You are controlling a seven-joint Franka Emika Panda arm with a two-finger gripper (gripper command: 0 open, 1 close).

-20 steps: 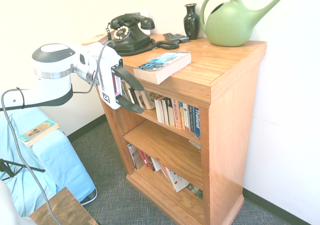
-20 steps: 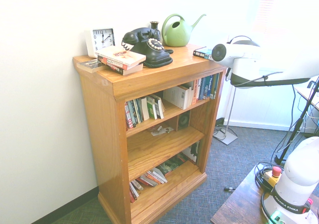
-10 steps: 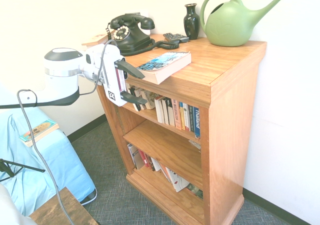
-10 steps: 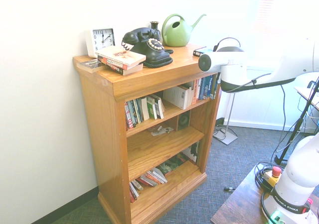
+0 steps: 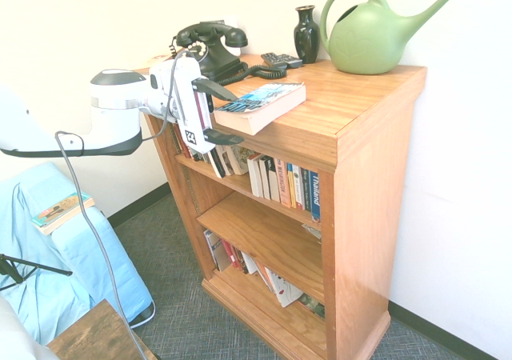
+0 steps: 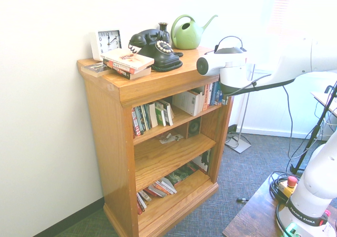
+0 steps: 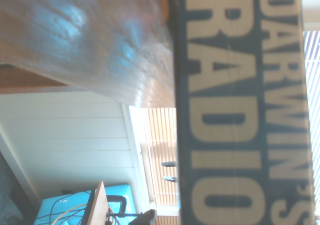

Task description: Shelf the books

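First exterior view: claw (image 5: 228, 114) has come up and right from mid-left of frame, now level, wide open and empty, prongs straddling the near end of the blue paperback (image 5: 262, 104) overhanging the bookcase (image 5: 352, 96) top's front edge. Likely a grasp comes next; shelving not begun.

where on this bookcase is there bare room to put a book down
The middle shelf of the orange-brown wooden bookcase is mostly bare wood. On top, a free patch lies between the blue paperback at the front edge and the green plastic watering can. The top shelf's row of upright books and the bottom shelf's leaning books are crowded.
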